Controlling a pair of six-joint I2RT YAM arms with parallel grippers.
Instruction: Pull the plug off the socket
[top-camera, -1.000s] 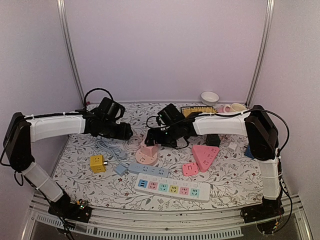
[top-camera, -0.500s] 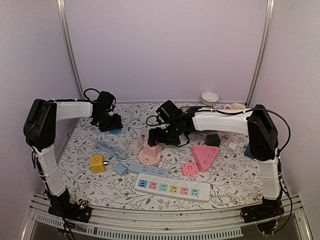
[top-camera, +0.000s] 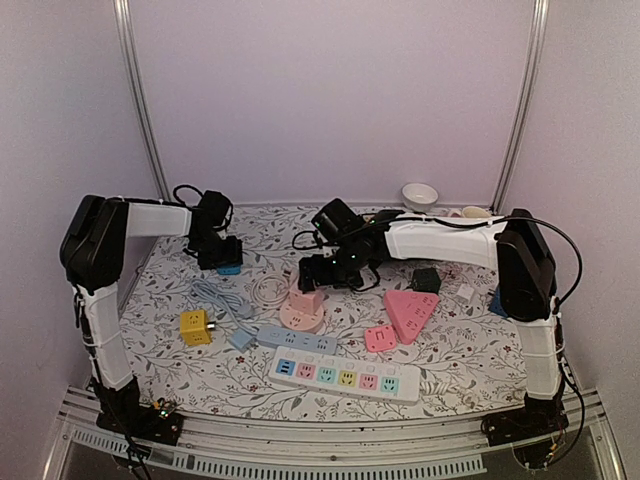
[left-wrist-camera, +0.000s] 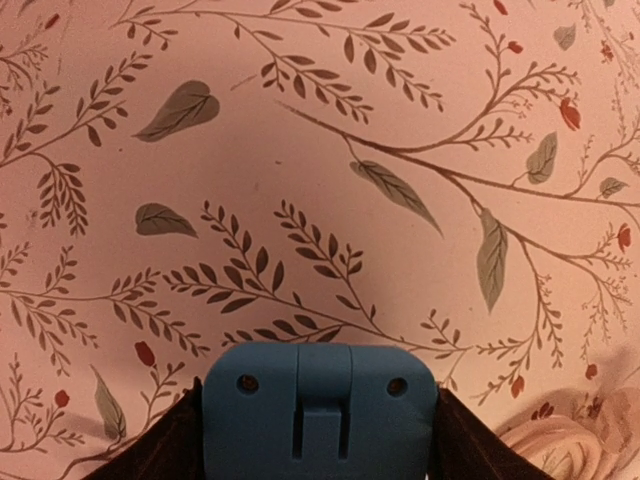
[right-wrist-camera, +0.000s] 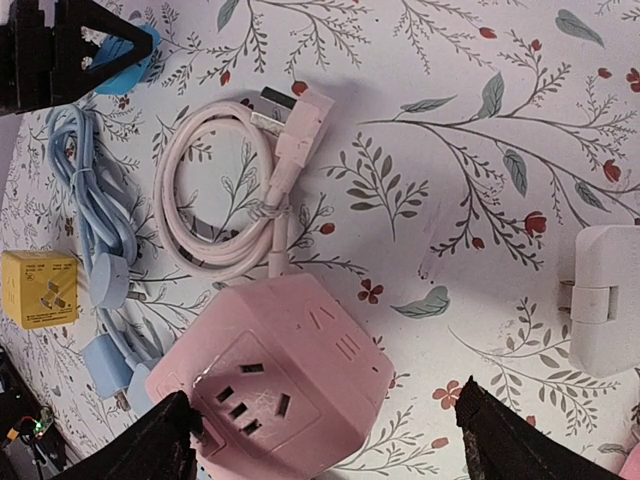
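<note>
My left gripper (top-camera: 222, 252) is at the table's far left, opening around a blue plug (top-camera: 230, 266) just above the cloth. In the left wrist view the blue plug (left-wrist-camera: 318, 410) fills the gap between both fingers (left-wrist-camera: 170, 445). A pink cube socket (top-camera: 303, 300) stands at the middle, its slots empty in the right wrist view (right-wrist-camera: 270, 385). My right gripper (top-camera: 322, 274) hovers over the socket, open, in the right wrist view (right-wrist-camera: 325, 440) with one finger (right-wrist-camera: 150, 445) touching its left edge.
A coiled pink cable (right-wrist-camera: 225, 200) and a blue cable (top-camera: 215, 300) lie left of the socket. A yellow cube (top-camera: 195, 327), blue strip (top-camera: 297, 341), long white strip (top-camera: 347, 378), pink triangle (top-camera: 410, 312) and white adapter (right-wrist-camera: 605, 295) lie around.
My left arm has swung from beside the pink socket to the far left, carrying the blue plug. My right gripper has stayed over the socket.
</note>
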